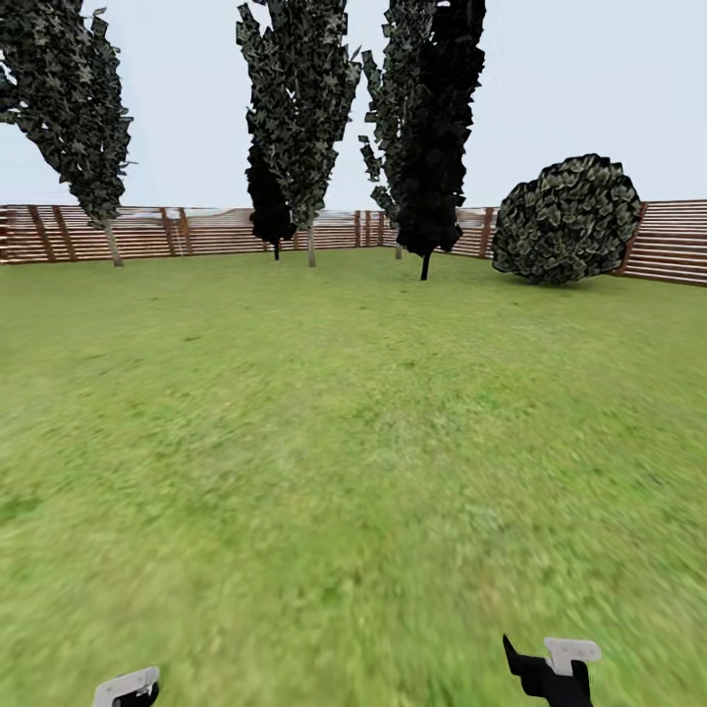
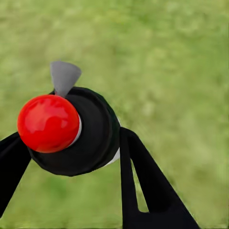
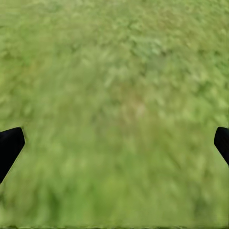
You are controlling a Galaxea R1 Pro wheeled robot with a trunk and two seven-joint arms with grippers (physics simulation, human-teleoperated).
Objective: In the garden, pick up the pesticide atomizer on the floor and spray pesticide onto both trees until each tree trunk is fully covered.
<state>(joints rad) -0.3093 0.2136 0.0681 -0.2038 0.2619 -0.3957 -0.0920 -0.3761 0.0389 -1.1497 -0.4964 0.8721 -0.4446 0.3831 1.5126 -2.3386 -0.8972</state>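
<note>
The pesticide atomizer (image 2: 71, 133), with a black round body, a glossy red cap and a grey nozzle, sits between the black fingers of my left gripper (image 2: 71, 136), which is shut on it. In the head view the left gripper (image 1: 128, 689) is at the lower left edge over the grass. My right gripper (image 3: 117, 143) is open, with only grass between its fingertips; it hangs low at the right (image 1: 550, 673). The garden lawn (image 1: 353, 442) stretches ahead. The trees, their trunks and the pesticide are in view.
A brown slatted fence (image 1: 196, 234) rings the far side. Several dark narrow conifers (image 1: 295, 108) with thin trunks stand before it, and a round leafy bush (image 1: 567, 219) sits at the right. Open grass lies between me and them.
</note>
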